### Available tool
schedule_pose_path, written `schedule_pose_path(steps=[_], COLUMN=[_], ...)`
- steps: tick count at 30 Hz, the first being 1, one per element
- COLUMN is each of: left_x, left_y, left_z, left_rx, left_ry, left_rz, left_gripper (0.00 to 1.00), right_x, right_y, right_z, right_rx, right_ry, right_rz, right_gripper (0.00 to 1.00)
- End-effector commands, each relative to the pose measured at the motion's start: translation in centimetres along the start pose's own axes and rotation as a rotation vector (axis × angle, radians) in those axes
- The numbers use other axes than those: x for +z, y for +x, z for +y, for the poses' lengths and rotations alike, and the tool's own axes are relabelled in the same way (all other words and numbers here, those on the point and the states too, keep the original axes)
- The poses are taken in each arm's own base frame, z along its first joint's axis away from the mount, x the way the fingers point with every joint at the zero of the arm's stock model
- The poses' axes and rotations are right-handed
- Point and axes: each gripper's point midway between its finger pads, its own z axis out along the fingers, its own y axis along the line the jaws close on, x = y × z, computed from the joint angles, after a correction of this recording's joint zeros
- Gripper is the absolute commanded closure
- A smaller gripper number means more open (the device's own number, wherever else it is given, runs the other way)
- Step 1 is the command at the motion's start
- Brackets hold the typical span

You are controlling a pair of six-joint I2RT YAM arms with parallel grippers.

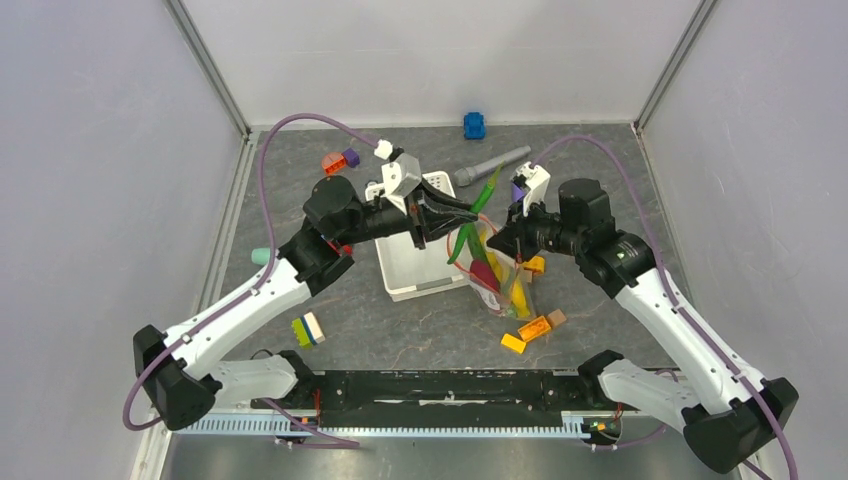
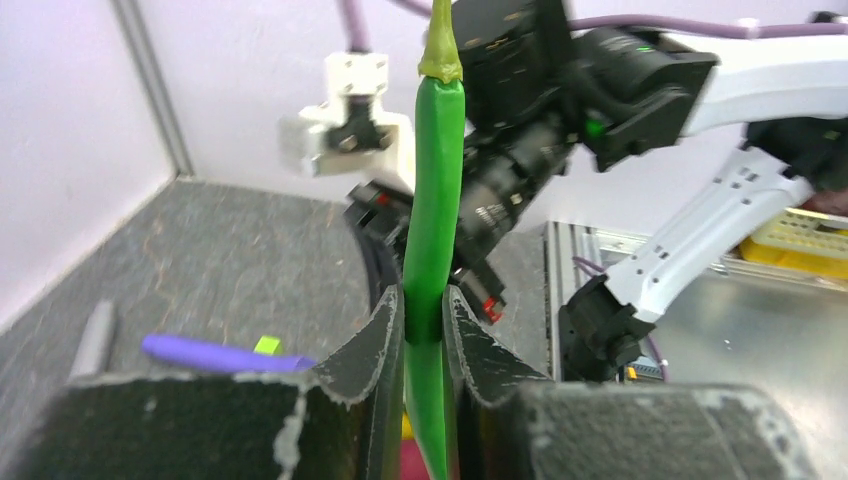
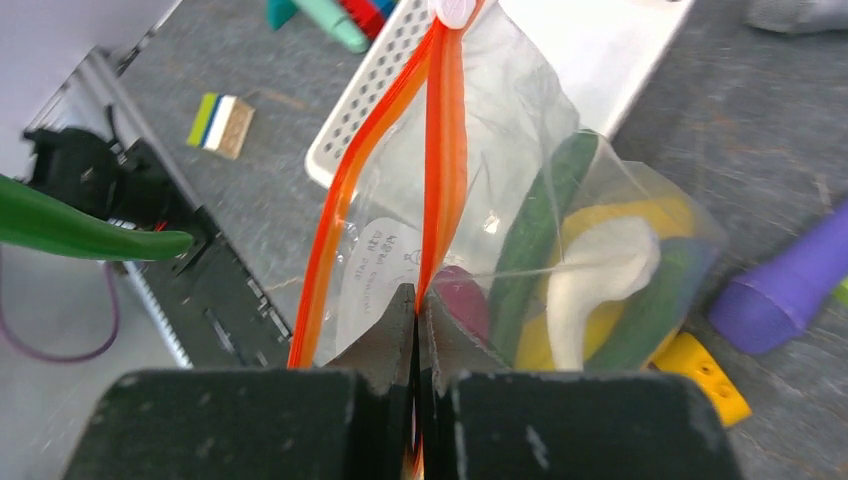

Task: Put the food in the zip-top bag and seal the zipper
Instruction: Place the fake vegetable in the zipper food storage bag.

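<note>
The step in hand, as I judge it, is the filling of the bag, because one item is not yet inside. The left gripper (image 2: 424, 318) is clenched on a long green chili pepper (image 2: 436, 190). The pepper stands upright between the two pads, with its stem end high above the fingertips and its lower end passing down between them out of sight. The right gripper (image 3: 416, 312) has its fingers pressed fully together on the zipper (image 3: 445, 150), at one end of the mouth. Beyond the fingertips the strip runs away as two orange lines that stand a little apart, so the mouth is only partly open. The zip-top bag (image 3: 500, 110) hangs beyond and to the right of these fingers, over the edge of a white basket (image 3: 375, 95). Inside it lie a dark green cucumber (image 3: 540, 220), a yellow piece (image 3: 655, 215), a whitish piece (image 3: 600, 270) and a purple-red piece (image 3: 462, 295). In the right wrist view the pepper's tip is to the left of the fingers, apart from the mouth. The next move probably calls for bringing that tip over the narrow gap and lowering it in, then closing the zipper along its whole length.
</note>
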Motion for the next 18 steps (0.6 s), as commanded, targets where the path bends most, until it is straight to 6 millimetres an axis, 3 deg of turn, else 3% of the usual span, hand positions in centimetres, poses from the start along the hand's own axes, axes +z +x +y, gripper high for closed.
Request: schedule_pose_path(steps=[1, 7, 12, 18], left_x=[-0.5, -0.1, 0.7, 2.4], left_y=[-3.4, -3.8, -3.3, -0.3], left_z=[-3.7, -6.7, -8.0, -7.8], left_rx=[0.154, 0.24, 0.291, 0.332], left_ry=[0.168, 0.319, 0.405, 0.481], left_rz=[-0.125, -0.144, -0.139, -0.06], left_gripper=[0.98, 0.98, 0.98, 0.98], right_x=[-1.4, -2.5, -2.8, -3.0], right_y=[-2.3, -2.1, -1.3, -1.3], right_z=[4.1, 6.4, 6.9, 7.0], right_rx=[-0.076, -0.098, -0.094, -0.106], right_ry=[-0.208, -0.331, -0.364, -0.37], right_rz=[-0.034, -0.007, 0.027, 0.03], right_gripper=[1.0, 1.0, 1.0, 1.0])
